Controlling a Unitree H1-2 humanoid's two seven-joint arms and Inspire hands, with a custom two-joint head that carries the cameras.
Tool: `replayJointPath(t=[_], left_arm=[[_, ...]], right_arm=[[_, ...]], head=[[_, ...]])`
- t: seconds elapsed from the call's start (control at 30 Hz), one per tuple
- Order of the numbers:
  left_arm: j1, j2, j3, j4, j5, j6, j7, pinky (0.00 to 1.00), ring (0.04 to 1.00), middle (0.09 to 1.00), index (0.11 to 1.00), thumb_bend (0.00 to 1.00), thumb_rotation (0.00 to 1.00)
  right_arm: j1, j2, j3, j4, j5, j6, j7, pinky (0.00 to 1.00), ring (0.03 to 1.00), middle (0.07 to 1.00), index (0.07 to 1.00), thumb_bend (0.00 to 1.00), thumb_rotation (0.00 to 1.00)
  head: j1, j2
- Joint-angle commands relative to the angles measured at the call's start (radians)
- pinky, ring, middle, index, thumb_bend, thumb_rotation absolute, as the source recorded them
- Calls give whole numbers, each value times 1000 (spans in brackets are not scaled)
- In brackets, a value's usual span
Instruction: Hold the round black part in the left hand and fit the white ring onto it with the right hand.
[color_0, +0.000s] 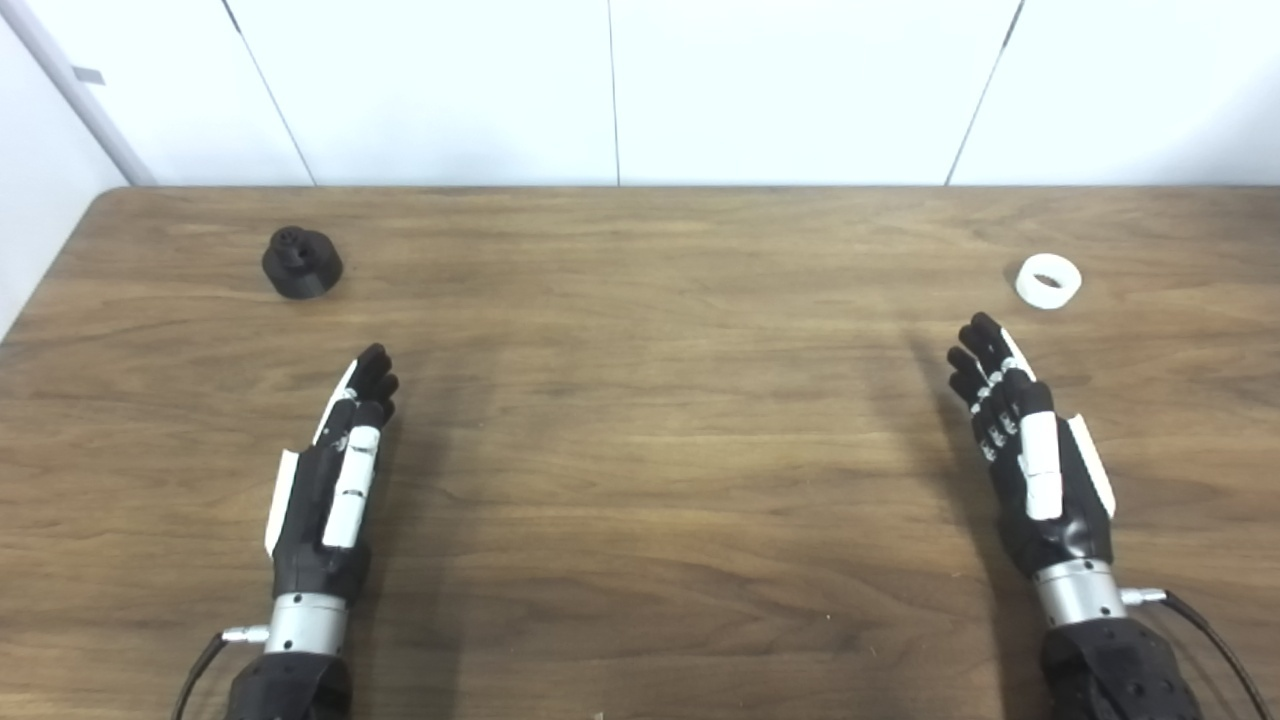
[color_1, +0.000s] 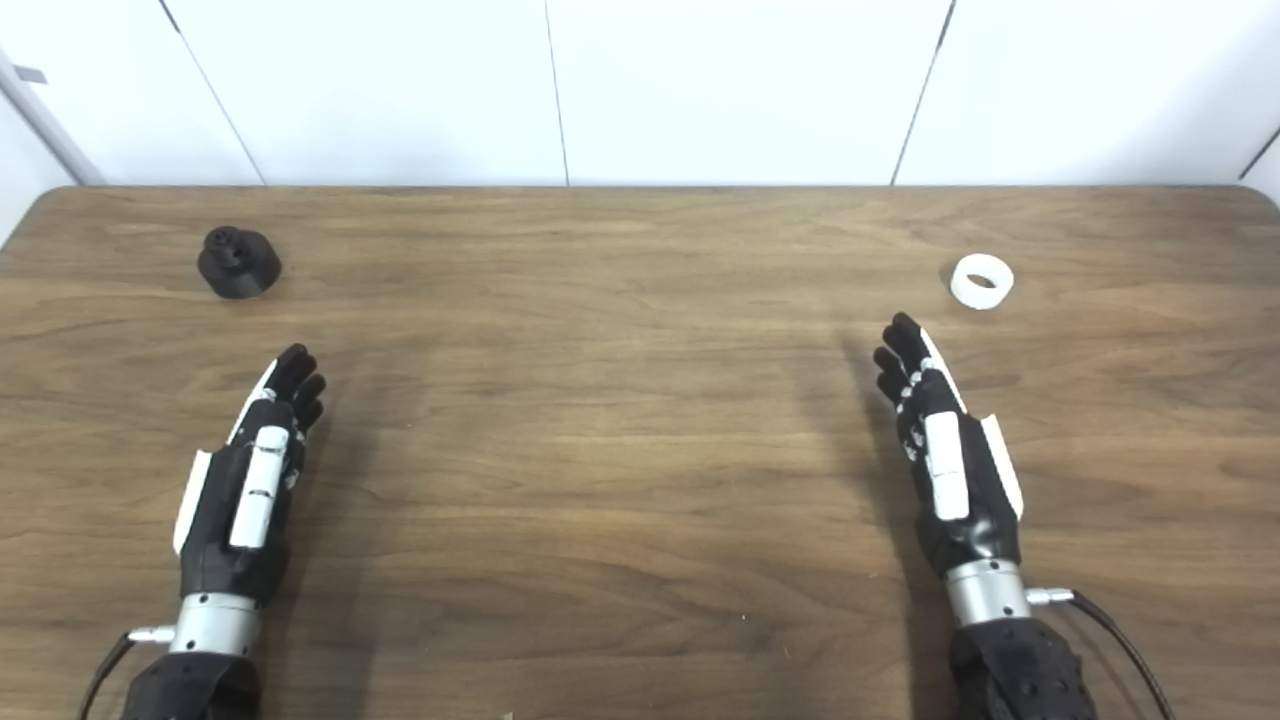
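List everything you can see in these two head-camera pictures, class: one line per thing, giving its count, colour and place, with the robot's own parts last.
round black part: one, black, far left of the table, lying free beyond the left robot hand.
white ring: one, white, far right of the table, lying free just beyond the right robot hand.
table: one, brown wood grain, fills most of the view.
wall panels: several, white, behind the table's far edge.
left robot hand: one, black and white, near left, open, holding nothing.
right robot hand: one, black and white, near right, open, holding nothing.
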Motion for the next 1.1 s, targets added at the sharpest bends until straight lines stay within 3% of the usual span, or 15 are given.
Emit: replayJointPath(t=[0.0,1.07], left_arm=[[31,-11,-3,9,-2,-11,-5,985,964,967,952,451,794],[30,-17,-4,16,8,-17,-1,998,966,968,948,463,787]], right_arm=[[54,15,0,35,8,-4,-6,947,938,951,939,586,979],[52,9,-3,45,15,-12,1,950,935,956,949,612,969]], head=[[1,1],[29,-15]])
